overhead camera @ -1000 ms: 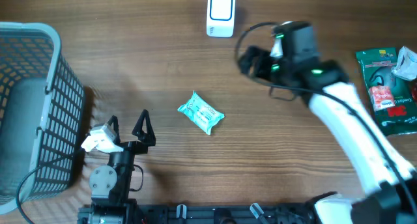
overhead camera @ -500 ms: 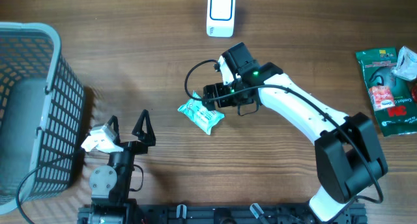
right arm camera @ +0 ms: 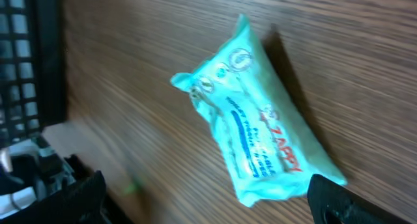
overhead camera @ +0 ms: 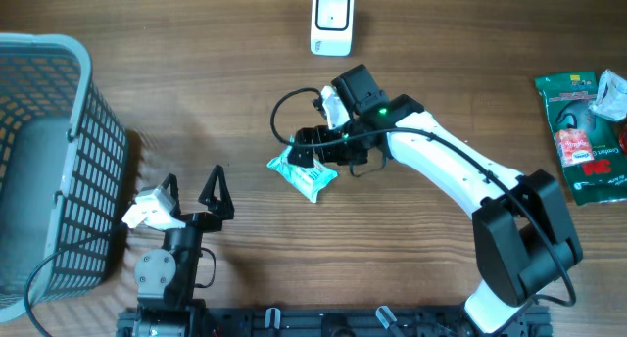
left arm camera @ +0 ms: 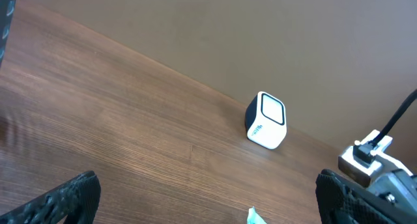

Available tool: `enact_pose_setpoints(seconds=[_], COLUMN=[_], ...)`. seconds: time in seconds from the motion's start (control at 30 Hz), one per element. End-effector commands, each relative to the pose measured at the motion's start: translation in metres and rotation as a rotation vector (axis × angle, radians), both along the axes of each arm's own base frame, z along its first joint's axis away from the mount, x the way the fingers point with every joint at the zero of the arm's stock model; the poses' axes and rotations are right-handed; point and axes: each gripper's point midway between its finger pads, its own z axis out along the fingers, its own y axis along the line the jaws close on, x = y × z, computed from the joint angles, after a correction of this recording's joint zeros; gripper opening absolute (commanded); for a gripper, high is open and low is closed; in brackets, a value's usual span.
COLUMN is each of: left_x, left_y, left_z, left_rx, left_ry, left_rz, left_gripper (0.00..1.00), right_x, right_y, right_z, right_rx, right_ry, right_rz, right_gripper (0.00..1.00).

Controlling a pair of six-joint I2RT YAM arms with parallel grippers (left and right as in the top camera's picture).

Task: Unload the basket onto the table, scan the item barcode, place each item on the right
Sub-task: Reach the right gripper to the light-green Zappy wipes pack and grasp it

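Wood-grain counter (overhead camera: pixel 196 92). Teal crinkly plastic packet (overhead camera: pixel 304 173) lies mid-counter, not gripped. Right claw (overhead camera: pixel 299 149) hovers just over it, spread wide, empty. Left claw (overhead camera: pixel 192 188) parked, wide open, empty. Small white box scanner (overhead camera: pixel 332 22) well apart. Pick-up and scan both not yet done.

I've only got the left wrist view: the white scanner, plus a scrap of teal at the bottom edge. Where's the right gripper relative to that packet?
Observer: The right gripper hangs over the upper right side of the teal packet, jaws open, nothing gripped.
Operator: Which face of it is up?
Observer: A printed face with blue and red lettering. I can't make out a barcode on it.
Operator: Anything else lying around?
Observer: Some green and red pouches lie at the far right, beyond the right arm.
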Motion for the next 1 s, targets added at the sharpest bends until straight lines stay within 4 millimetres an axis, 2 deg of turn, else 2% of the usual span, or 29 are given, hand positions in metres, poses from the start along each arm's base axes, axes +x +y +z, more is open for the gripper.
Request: enact_pose_setpoints(seconds=[0.0,0.07,0.13,0.27,0.37,0.5,0.63,0.67,0.73,0.8,0.9,0.97], left_x=[0.0,0.0,0.0,0.0,0.0,0.0,0.0,0.0,0.0,0.0,0.0,0.0], left_y=[-0.001,-0.001,-0.001,-0.001,-0.001,-0.001,-0.001,-0.001,-0.001,-0.001,-0.001,-0.001], left_z=[-0.002,-0.002,-0.002,-0.002,-0.002,-0.002,-0.002,-0.002,-0.002,-0.002,-0.002,-0.002], left_rx=[0.016,0.016,0.015,0.015,0.016,0.016,0.016,0.015,0.016,0.016,0.015,0.016], left_ry=[0.001,0.001,0.001,0.001,0.001,0.001,0.001,0.001,0.001,0.001,0.001,0.001], left_rz=[-0.008,-0.008,-0.009,-0.009,-0.008,-0.008,-0.008,-0.009,-0.008,-0.008,-0.009,-0.008], left_gripper=[1.0,1.0,1.0,1.0,1.0,1.0,1.0,1.0,1.0,1.0,1.0,1.0], right_x=[0.001,0.006,0.01,0.014,0.013,0.011,-0.005,-0.009,-0.015,-0.018,-0.024,-0.025], right_y=[0.01,0.015,0.021,0.021,0.024,0.027,0.038,0.04,0.039,0.037,0.032,0.033], right_z=[-0.001,-0.007,-0.02,-0.074,-0.082,-0.083,-0.091,-0.092,-0.093,-0.095,-0.097,-0.096], right_rx=[0.056,0.065,0.065,-0.033,-0.018,-0.013,-0.024,-0.03,-0.034,-0.045,-0.065,-0.059], right_ry=[0.011,-0.009,-0.012,0.004,0.021,0.021,0.032,0.049,0.074,0.089,0.117,0.122], right_rz=[0.003,0.01,0.02,0.008,0.018,0.027,0.08,0.076,0.083,0.083,0.082,0.084], right_gripper=[1.0,1.0,1.0,1.0,1.0,0.99,0.93,0.88,0.62,0.43,0.07,0.04])
